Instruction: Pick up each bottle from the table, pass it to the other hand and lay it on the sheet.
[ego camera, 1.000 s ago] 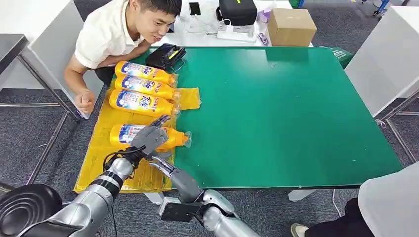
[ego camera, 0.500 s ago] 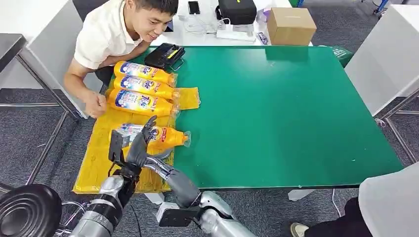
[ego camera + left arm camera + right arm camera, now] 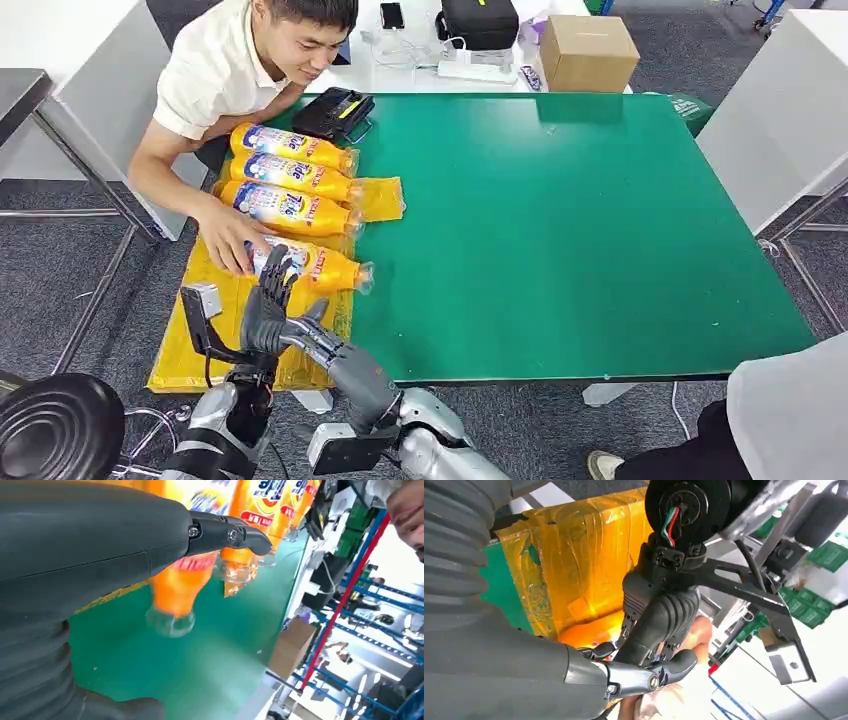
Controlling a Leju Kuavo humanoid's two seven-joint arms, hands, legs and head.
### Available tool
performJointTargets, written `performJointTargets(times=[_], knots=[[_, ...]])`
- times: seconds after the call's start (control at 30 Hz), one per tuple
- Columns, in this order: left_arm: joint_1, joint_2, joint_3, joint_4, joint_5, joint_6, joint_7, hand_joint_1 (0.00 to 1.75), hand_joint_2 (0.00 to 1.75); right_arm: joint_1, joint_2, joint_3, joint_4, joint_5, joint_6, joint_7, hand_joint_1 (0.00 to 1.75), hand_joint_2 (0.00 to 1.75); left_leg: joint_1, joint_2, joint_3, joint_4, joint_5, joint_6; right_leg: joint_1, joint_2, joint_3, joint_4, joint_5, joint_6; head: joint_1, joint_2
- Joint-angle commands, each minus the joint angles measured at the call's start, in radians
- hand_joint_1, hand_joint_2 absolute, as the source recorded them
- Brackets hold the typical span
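Observation:
Four orange bottles lie side by side on the yellow sheet (image 3: 200,340) at the table's left end. The nearest bottle (image 3: 325,268) has a person's hand (image 3: 232,242) resting on its base end. My left hand (image 3: 265,305) stands just in front of that bottle, fingers spread upward, holding nothing. My right hand (image 3: 320,338) is close beside it at the table's near edge, fingers apart and empty. In the left wrist view the nearest bottle (image 3: 180,587) lies beyond my fingers (image 3: 225,532). In the right wrist view my right hand (image 3: 624,675) reaches past my left wrist (image 3: 664,615).
A black case (image 3: 335,112) sits behind the bottles. A cardboard box (image 3: 588,52) and a black bag (image 3: 480,22) stand on the white desk beyond. The green table (image 3: 580,220) stretches right. Another person (image 3: 790,410) stands at the near right corner.
My left hand rose away from the nearest bottle and drew back toward the table's near edge. The person's hand reached in and now rests on that bottle, which shifted slightly toward the others.

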Motion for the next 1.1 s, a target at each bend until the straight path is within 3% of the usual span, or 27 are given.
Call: performJointTargets(times=[0.03, 0.13, 0.5, 0.53, 0.6, 0.73, 1.1], knots=[[0.050, 0.033, -0.122, -0.134, 0.004, -0.023, -0.039, 0.00, 1.75, 0.051, -0.096, 0.022, -0.039, -0.029, -0.028, 0.013, 0.00, 1.75, 0.000, -0.003, 0.002, -0.001, 0.000, 0.000, 0.000, -0.004, 0.003, -0.001, -0.001, 0.000, 0.000, 0.000], [0.104, 0.045, -0.150, -0.197, -0.016, -0.024, -0.061, 0.00, 1.75, 0.075, -0.132, 0.010, -0.097, -0.035, -0.025, 0.012, 0.00, 1.75, 0.000, -0.003, 0.005, -0.002, -0.001, 0.000, 0.000, -0.004, 0.006, -0.002, -0.002, 0.000, 0.000, 0.000], [0.123, 0.054, -0.148, -0.234, -0.034, -0.021, -0.083, 0.00, 1.75, 0.101, -0.153, -0.013, -0.150, -0.028, -0.049, 0.013, 0.00, 1.75, 0.000, -0.003, 0.002, -0.002, -0.001, 0.000, 0.000, -0.005, 0.003, -0.002, -0.001, -0.001, 0.000, 0.000], [0.139, 0.002, -0.053, -0.246, 0.060, 0.085, -0.061, 0.00, 1.75, 0.128, -0.187, -0.005, -0.259, -0.017, -0.126, 0.001, 0.00, 1.75, 0.000, -0.004, 0.003, -0.002, -0.001, 0.000, 0.000, -0.006, 0.004, -0.002, -0.002, -0.001, 0.000, 0.000], [0.119, -0.011, -0.003, -0.247, 0.152, 0.082, -0.053, 0.00, 1.75, 0.155, -0.217, 0.001, -0.387, 0.006, -0.091, 0.036, 0.00, 1.75, 0.000, -0.003, -0.001, 0.000, -0.001, 0.000, 0.001, -0.004, 0.000, -0.001, -0.001, 0.000, 0.000, 0.000], [0.094, -0.065, 0.081, -0.256, 0.303, 0.107, -0.051, 0.00, 1.75, 0.150, -0.210, 0.023, -0.416, 0.015, -0.082, 0.036, 0.00, 1.75, 0.000, -0.005, 0.000, 0.001, -0.002, 0.000, 0.001, -0.006, 0.002, 0.000, -0.002, 0.000, 0.000, 0.000], [0.069, -0.064, 0.145, -0.239, 0.327, 0.164, -0.115, 0.00, 1.75, 0.143, -0.228, 0.021, -0.445, 0.020, -0.132, 0.030, 0.00, 1.75, 0.000, -0.001, -0.002, -0.001, -0.001, 0.000, 0.001, -0.001, 0.000, -0.001, 0.000, 0.000, 0.000, 0.000]])
